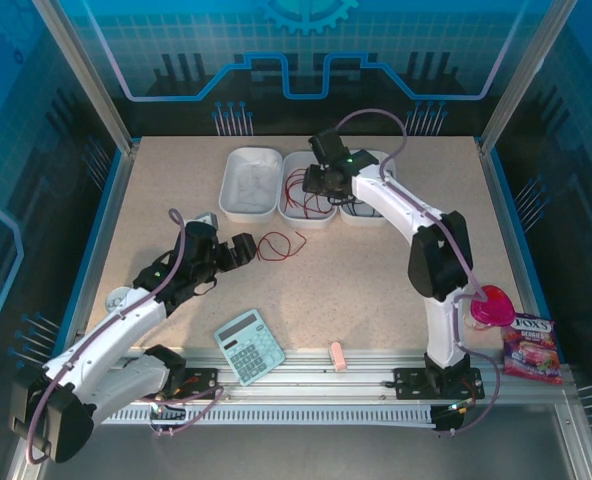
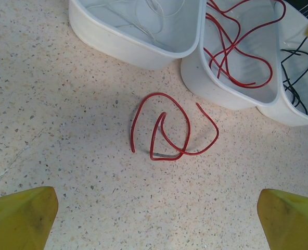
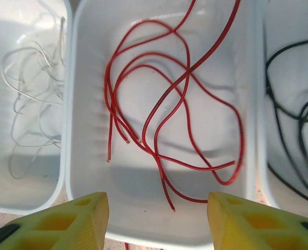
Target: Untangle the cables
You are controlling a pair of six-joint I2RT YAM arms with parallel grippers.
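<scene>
A loose red cable (image 1: pixel 279 245) (image 2: pixel 156 94) lies in loops on the speckled table in front of three white trays. My left gripper (image 1: pixel 238 250) (image 2: pixel 156 208) hovers just left of it, open and holding nothing. The middle tray (image 1: pixel 306 224) (image 3: pixel 133 182) holds several red cables (image 3: pixel 185 78) (image 2: pixel 232 47). My right gripper (image 1: pixel 321 180) (image 3: pixel 156 208) hangs over that tray, its yellow fingers apart with nothing between them. The left tray (image 1: pixel 246 185) holds white cables (image 3: pixel 34 73) (image 2: pixel 149 15). Black cables (image 3: pixel 299 114) (image 2: pixel 292 78) lie in the right tray (image 1: pixel 361 215).
A teal calculator (image 1: pixel 249 346) and a small pink cylinder (image 1: pixel 337 356) lie near the front edge. A pink cup (image 1: pixel 491 305) and a snack packet (image 1: pixel 532 348) sit at the front right. Metal frame posts stand round the table.
</scene>
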